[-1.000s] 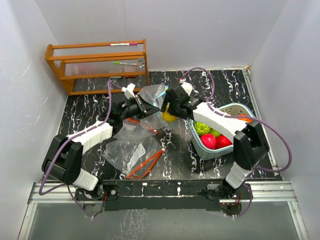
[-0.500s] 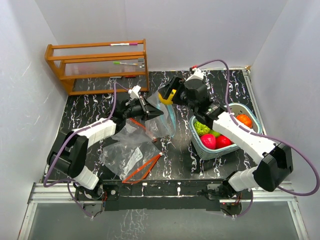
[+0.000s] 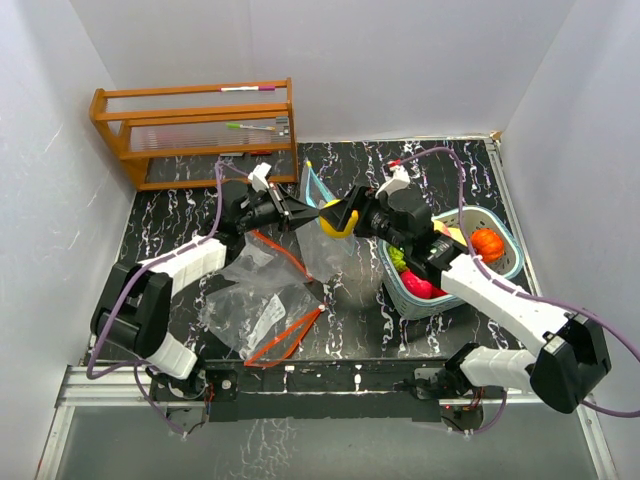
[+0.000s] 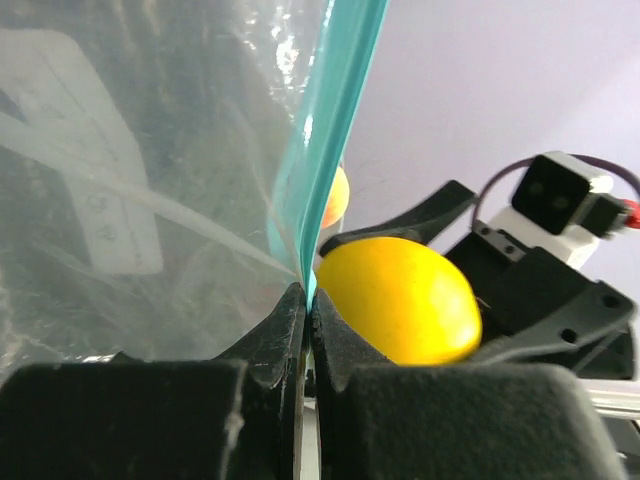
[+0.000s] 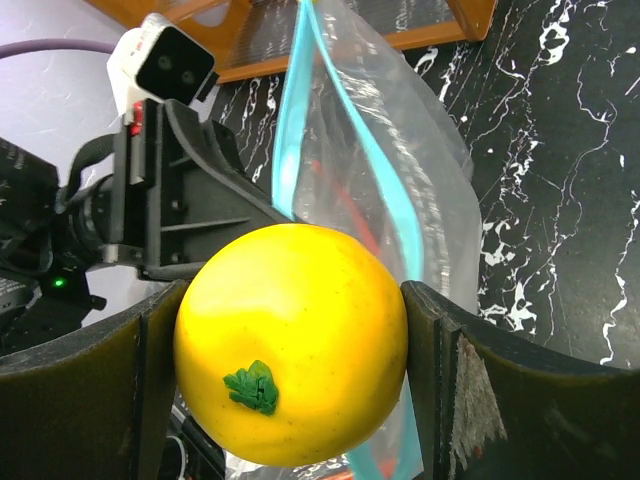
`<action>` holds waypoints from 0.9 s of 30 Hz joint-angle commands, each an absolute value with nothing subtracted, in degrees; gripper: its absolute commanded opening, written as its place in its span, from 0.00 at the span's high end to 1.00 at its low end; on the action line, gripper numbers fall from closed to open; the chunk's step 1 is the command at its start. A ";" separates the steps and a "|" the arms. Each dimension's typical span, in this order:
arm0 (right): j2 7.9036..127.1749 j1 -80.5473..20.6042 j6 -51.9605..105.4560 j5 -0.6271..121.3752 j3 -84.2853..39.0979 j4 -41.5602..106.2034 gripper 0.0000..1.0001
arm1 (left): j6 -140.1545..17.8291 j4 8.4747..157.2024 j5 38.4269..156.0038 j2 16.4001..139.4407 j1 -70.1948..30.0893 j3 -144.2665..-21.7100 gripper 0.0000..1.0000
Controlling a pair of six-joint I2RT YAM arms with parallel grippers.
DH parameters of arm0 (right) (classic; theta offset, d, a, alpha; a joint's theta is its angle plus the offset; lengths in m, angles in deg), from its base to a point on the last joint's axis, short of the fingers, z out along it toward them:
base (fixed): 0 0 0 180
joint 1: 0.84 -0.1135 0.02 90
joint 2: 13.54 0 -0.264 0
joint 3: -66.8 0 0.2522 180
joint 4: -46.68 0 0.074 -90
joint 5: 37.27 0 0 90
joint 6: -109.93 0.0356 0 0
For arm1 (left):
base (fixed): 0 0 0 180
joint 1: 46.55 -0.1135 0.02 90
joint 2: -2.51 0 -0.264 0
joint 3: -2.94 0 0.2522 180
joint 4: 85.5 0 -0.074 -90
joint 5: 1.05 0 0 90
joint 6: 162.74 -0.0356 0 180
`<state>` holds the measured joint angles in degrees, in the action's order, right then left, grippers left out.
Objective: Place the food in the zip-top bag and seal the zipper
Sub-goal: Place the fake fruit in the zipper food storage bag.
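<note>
The left gripper (image 4: 307, 295) was pinched shut on the teal edge of the zip-top bag (image 5: 420, 190); the right gripper (image 5: 288, 390) clasped a yellow fruit (image 4: 395, 300) just beside it.

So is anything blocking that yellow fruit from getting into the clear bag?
Nothing separate visibly does. The right gripper holds the yellow fruit at the mouth of the bag, whose teal zipper edge the left gripper pinches. The opening looks narrower than the fruit, though.
</note>
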<state>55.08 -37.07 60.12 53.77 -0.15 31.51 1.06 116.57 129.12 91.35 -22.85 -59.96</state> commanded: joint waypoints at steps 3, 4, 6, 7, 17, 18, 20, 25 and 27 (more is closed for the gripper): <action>58.89 -36.99 60.36 56.26 0.55 39.42 0.48 | 10.86 127.92 132.74 86.70 -23.37 -57.32 1.00; 59.76 -36.99 60.54 56.09 0.26 39.39 0.48 | 11.79 128.93 132.87 86.51 -23.43 -56.60 1.00; 61.17 -36.98 60.53 54.60 -0.23 38.24 0.48 | 13.04 130.25 133.22 86.02 -23.71 -55.09 1.00; 61.97 -36.97 60.42 53.60 -0.80 36.92 0.48 | 13.44 130.69 133.40 85.63 -23.85 -54.15 1.00; 72.07 -39.05 56.89 44.56 -8.79 22.58 0.51 | 15.60 133.60 134.14 81.15 -25.40 -45.74 1.00; 73.25 -39.79 56.99 42.64 -10.35 21.48 0.51 | 15.79 133.65 134.30 80.43 -25.44 -45.53 1.00; 75.64 -41.08 57.02 40.42 -12.96 18.98 0.50 | 15.73 133.24 134.35 78.91 -25.54 -45.14 1.00; 78.85 -42.53 59.07 40.88 -17.00 17.63 0.45 | 14.37 132.05 134.52 78.17 -25.80 -43.96 1.00; 78.53 -42.58 60.95 40.66 -17.39 17.90 0.39 | 14.84 133.30 134.48 78.60 -25.81 -42.98 1.00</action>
